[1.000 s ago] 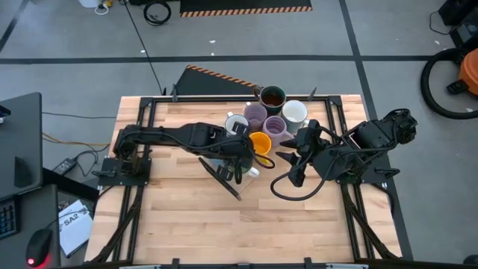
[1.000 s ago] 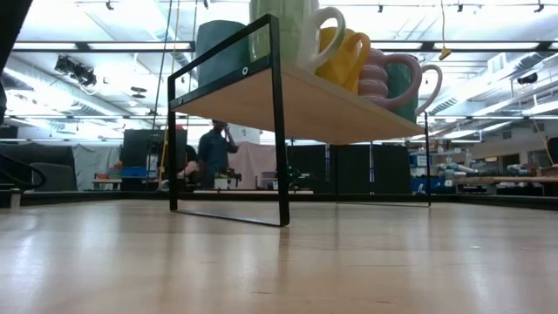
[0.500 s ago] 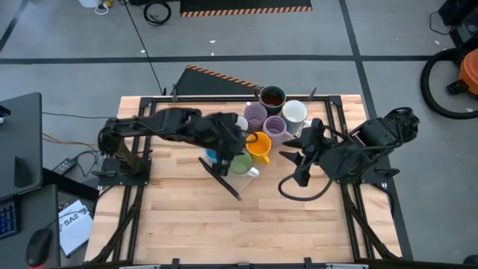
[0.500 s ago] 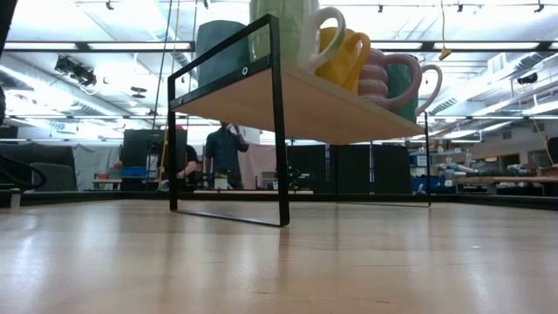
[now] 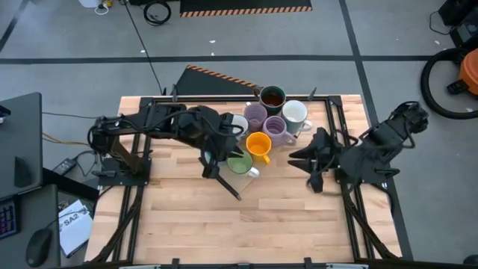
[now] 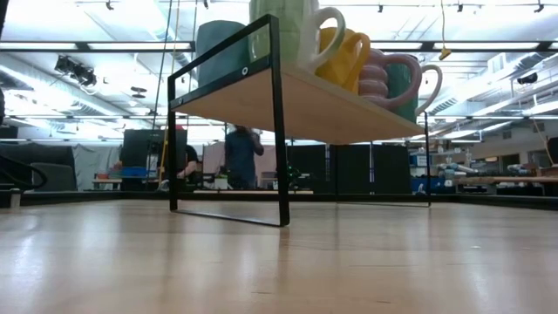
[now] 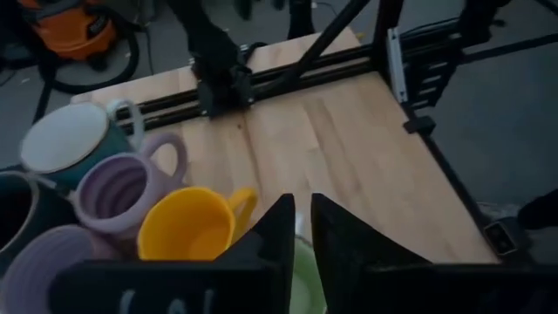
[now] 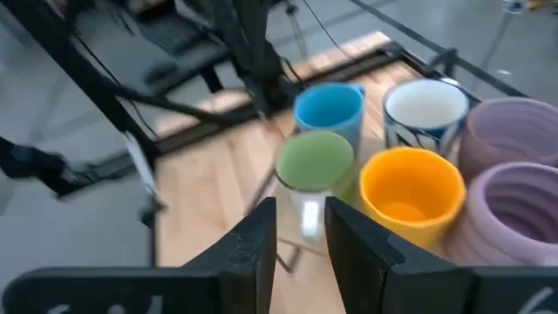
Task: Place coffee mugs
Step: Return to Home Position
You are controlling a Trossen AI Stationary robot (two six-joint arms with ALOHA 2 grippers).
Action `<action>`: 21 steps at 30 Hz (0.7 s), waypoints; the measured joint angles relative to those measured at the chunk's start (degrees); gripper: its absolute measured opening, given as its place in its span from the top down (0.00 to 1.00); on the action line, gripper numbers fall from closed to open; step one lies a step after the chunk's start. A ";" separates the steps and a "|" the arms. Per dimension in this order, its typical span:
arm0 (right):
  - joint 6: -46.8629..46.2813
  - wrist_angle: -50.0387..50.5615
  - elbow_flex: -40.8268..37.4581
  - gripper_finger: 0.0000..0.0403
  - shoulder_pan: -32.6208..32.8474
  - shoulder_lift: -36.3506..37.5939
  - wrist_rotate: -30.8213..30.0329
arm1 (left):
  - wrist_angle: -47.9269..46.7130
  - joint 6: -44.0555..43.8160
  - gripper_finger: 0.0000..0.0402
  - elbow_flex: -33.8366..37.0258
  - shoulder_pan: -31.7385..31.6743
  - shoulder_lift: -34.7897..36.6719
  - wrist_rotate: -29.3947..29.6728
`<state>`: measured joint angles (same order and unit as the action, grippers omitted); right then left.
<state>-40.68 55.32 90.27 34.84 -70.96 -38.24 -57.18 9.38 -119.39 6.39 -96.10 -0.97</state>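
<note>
Mugs (image 5: 265, 123) stand, seemingly clear, between left gripper (image 7: 302, 199) and right gripper (image 8: 301, 205).

One camera hangs overhead, looking straight down on the whole worktop (image 5: 187, 217). Another sits at worktop level, looking across under the shelf (image 6: 323, 109). Wrist cameras peer close past the left fingers (image 7: 266, 249) and right fingers (image 8: 248, 249); all share the mugs (image 5: 258, 144).

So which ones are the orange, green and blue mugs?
orange mug (image 8: 410, 185), right wrist view, on the inside of the cup.
green mug (image 8: 316, 160), right wrist view, on its top.
blue mug (image 8: 329, 105), right wrist view, on its open top.
</note>
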 joint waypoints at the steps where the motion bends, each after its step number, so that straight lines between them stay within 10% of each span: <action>1: 0.73 -3.15 -2.30 0.74 -0.08 1.58 0.37 | 0.36 -0.08 0.89 0.00 0.00 -0.07 -0.25; 11: 5.92 -26.78 -23.33 0.78 -1.35 15.80 3.90 | 3.98 -1.75 0.96 0.60 0.02 -0.10 -0.97; 21: 7.75 -41.04 -40.28 0.79 -1.24 29.70 5.51 | 20.68 -8.11 0.97 17.43 0.98 6.62 -3.45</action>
<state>-32.93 14.28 49.99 33.61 -41.26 -32.73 -36.49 1.28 -101.96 7.37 -89.48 -4.42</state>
